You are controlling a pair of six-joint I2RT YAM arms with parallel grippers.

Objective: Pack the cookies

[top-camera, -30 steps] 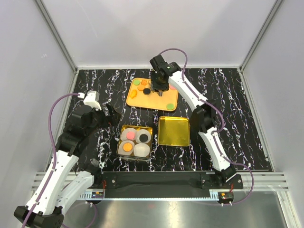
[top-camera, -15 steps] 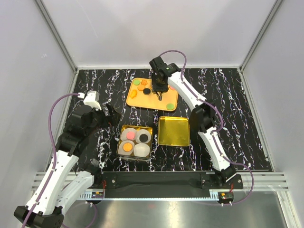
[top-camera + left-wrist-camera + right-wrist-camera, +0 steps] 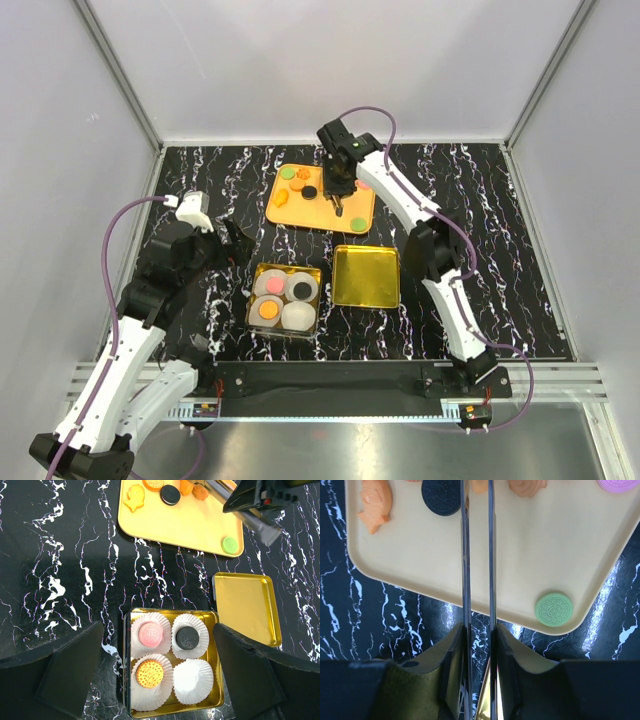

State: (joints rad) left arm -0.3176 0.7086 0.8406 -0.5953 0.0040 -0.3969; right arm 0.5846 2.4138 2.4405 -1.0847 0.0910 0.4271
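Cookies lie on an orange tray (image 3: pixel 312 213): a black one (image 3: pixel 310 192), a fish-shaped orange one (image 3: pixel 282 197) and a green one (image 3: pixel 358 222). My right gripper (image 3: pixel 337 188) is over the tray, shut on metal tongs (image 3: pixel 465 555). The tong blades stand close together, and their tips reach an orange cookie (image 3: pixel 479 485) at the frame's top edge. My left gripper (image 3: pixel 160 675) is open above a gold box (image 3: pixel 216 630) of paper cups. These hold a pink cookie (image 3: pixel 150 634), a black cookie (image 3: pixel 187 637) and an orange cookie (image 3: pixel 150 673). One cup (image 3: pixel 192 680) is empty.
The box's gold lid (image 3: pixel 366 276) lies flat to the right of the box, just in front of the tray. A pink cookie (image 3: pixel 618 485) and a further orange one (image 3: pixel 527 486) sit at the tray's far side. Grey walls enclose the black marbled table.
My right wrist has shifted slightly over the tray with the tongs. The left arm and the box have not moved.
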